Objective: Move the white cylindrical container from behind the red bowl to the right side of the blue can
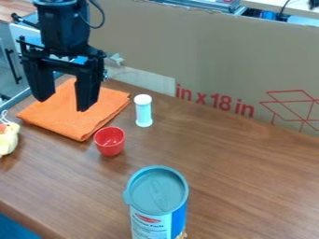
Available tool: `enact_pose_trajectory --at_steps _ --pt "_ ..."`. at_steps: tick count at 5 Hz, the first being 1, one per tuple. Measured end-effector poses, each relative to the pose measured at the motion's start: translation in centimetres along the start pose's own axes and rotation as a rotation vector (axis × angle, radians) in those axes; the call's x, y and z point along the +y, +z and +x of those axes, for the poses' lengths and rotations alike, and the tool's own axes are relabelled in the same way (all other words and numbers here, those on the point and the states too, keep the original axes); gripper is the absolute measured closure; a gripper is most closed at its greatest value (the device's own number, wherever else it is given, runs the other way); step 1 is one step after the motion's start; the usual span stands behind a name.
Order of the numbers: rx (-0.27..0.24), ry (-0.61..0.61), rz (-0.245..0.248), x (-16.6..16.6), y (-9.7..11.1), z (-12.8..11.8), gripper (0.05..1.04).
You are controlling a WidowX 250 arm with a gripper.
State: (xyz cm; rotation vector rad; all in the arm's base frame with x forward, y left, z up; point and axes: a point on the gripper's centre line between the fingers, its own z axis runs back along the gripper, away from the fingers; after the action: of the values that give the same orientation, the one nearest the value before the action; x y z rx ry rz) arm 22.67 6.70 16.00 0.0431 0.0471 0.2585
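The black gripper (63, 103) hangs at the upper left with its two fingers spread wide and nothing between them. Behind and beneath it lies a folded orange cloth (68, 122), flat on the wooden table. A small red cup (109, 141) stands upright beside the cloth's front right corner. To the right of the cloth, a white-capped, pale bottle (144, 112) is upright. Nearer the camera stands a tall canister (158, 191) with a grey-blue lid. A pale yellow toy (7, 138) is cut off by the left edge.
The brown wooden table (243, 172) has its front edge at the lower left. A large cardboard panel (211, 51) with red print stands along the back, running down toward the right.
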Motion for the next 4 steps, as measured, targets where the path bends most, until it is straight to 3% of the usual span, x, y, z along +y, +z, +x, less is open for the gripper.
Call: enact_pose_trajectory --at_steps 1,2,4 --pt "0.023 0.003 0.002 0.0 -0.5 0.0 0.083" --pt "0.049 0.019 0.086 -0.1 -2.4 2.7 0.083" --pt "0.052 -0.139 0.077 -2.0 -5.3 9.0 0.083"
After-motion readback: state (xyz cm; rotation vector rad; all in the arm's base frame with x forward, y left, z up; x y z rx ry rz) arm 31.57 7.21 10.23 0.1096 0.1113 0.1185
